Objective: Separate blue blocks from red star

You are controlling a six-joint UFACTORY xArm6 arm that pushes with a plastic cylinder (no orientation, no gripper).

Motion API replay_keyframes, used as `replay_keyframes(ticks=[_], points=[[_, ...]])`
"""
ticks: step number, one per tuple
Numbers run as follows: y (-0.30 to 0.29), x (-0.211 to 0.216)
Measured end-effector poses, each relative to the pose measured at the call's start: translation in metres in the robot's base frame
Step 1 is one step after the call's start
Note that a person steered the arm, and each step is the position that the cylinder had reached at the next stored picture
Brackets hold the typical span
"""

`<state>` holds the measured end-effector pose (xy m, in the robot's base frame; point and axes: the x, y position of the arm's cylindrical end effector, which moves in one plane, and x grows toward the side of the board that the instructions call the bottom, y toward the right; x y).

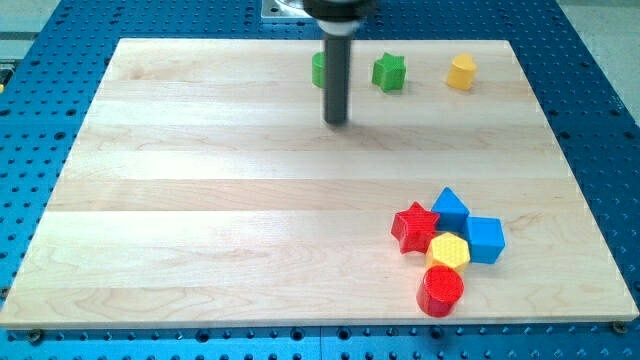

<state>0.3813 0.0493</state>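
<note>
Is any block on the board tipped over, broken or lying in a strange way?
Nothing stands out. The red star, two blue blocks, yellow block and red cylinder sit packed together, all flat. My tip is far off, near the view's top.

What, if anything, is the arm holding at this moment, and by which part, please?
Nothing is held. My tip rests on bare board near the view's top, just below a partly hidden green block, far from the red star and both blue blocks.
</note>
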Motion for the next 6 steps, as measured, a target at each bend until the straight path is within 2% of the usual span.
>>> replay_keyframes(ticks=[1,2,3,4,6], points=[[0.103,0.030],[0.193,0.106],[0.173,0.196],[0.121,0.191],[0.090,0.123]])
